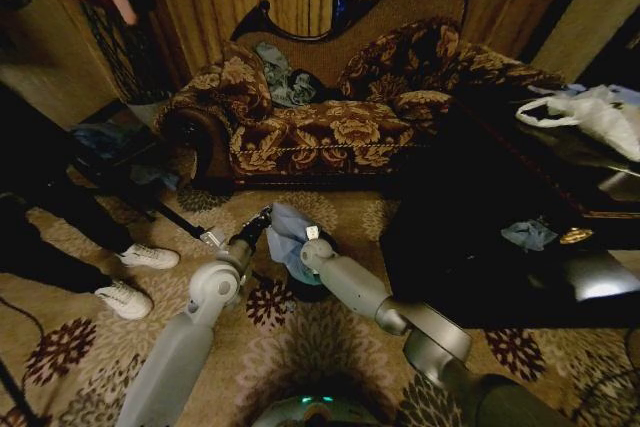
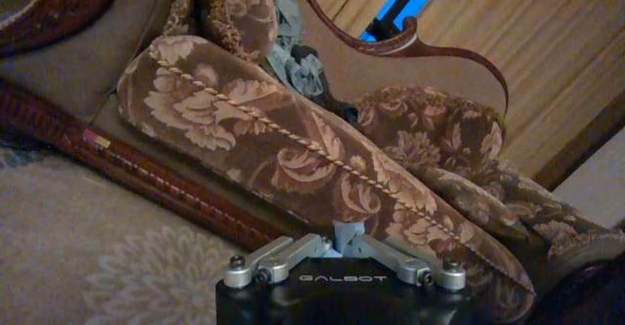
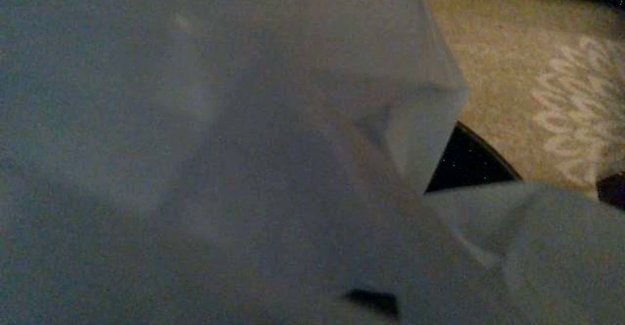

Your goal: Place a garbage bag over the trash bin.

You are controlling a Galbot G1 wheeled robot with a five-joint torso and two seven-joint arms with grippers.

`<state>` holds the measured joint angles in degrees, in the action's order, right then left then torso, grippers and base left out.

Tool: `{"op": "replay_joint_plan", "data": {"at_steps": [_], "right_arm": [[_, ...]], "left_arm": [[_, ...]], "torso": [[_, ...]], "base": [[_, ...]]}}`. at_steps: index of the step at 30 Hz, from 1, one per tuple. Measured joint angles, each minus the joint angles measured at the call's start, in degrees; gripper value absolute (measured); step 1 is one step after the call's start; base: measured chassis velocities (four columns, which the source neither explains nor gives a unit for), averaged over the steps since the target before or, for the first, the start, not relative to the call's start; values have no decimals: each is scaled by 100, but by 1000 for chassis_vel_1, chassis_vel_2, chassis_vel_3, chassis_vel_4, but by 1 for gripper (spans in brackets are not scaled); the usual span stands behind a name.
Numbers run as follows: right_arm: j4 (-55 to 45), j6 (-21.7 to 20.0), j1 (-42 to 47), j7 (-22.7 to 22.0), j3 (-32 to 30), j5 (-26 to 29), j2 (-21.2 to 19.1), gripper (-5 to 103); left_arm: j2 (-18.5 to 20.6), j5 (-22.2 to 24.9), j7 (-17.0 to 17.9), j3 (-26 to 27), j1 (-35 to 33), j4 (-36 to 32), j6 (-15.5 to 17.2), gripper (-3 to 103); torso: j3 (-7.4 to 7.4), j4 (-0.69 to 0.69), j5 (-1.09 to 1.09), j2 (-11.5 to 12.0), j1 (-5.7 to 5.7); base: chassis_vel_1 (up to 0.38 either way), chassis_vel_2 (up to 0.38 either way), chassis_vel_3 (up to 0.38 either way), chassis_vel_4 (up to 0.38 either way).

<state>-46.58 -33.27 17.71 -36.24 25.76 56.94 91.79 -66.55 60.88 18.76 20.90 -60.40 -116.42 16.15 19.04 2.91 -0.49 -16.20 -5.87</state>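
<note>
The pale blue-grey garbage bag (image 1: 283,234) hangs bunched between my two grippers, low over the patterned carpet in front of the sofa. My left gripper (image 1: 262,219) is at the bag's left edge; in the left wrist view, the left gripper (image 2: 344,238) is shut on a small fold of the film. My right gripper (image 1: 311,239) is against the bag's right side, wrapped in film. The garbage bag (image 3: 244,142) covers most of the right wrist view. The black trash bin (image 1: 308,292) stands just below the bag, mostly hidden, with an arc of the trash bin (image 3: 470,165) showing past the film.
A floral sofa (image 1: 330,122) stands straight ahead. On the right, a dark low table (image 1: 480,247) carries a white plastic bag with handles (image 1: 590,112) and a small blue scrap (image 1: 528,234). A person's legs in white shoes (image 1: 148,257) stand at the left.
</note>
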Motion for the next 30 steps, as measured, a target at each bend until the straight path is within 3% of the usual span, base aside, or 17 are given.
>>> {"op": "replay_joint_plan", "data": {"at_steps": [8, 12, 17, 18, 19, 22, 26, 30], "right_arm": [[-52, -12, 55, 26, -56, -53, -32, 0], [-338, -26, 131, 109, -28, 39, -172, 9], [-490, 35, 199, 124, 59, 36, -258, 25], [-521, 42, 215, 124, 59, 28, -271, 36], [-521, 42, 215, 124, 59, 28, -271, 36], [-618, 49, 236, 109, 54, -19, -302, 52], [-735, 44, 235, 74, 97, -17, -343, 58], [-1095, 34, 209, -33, 247, 72, -480, 80]], "left_arm": [[-32, -9, -3, 17, -72, 59, -23, 0], [-58, -25, -4, 16, -53, 173, -42, 0], [-103, -75, -16, -41, 57, 477, -92, 0], [-116, -81, -23, -68, 101, 598, -105, 0], [-116, -81, -23, -68, 101, 598, -105, 0], [-135, -85, -67, -146, 200, 898, -134, 0], [-145, -95, -100, -204, 264, 1100, -162, 0], [-168, -93, -126, -286, 397, 1457, -192, 0]], "torso": [[0, 0, 0, 0, 0], [0, 0, 0, -1, 0], [0, 0, 0, -1, 0], [0, 0, 0, -1, 0], [0, 0, 0, -1, 0], [0, 0, 0, -1, 0], [0, 0, 0, -1, 0], [0, 0, 0, -1, 0]], "base": [[0, 0, 0, 0], [0, 0, 0, 0], [0, 0, 0, 0], [0, 0, 0, 0], [0, 0, 0, 0], [0, 0, 0, 0], [0, 0, 0, 0], [0, 0, 0, 0]]}}
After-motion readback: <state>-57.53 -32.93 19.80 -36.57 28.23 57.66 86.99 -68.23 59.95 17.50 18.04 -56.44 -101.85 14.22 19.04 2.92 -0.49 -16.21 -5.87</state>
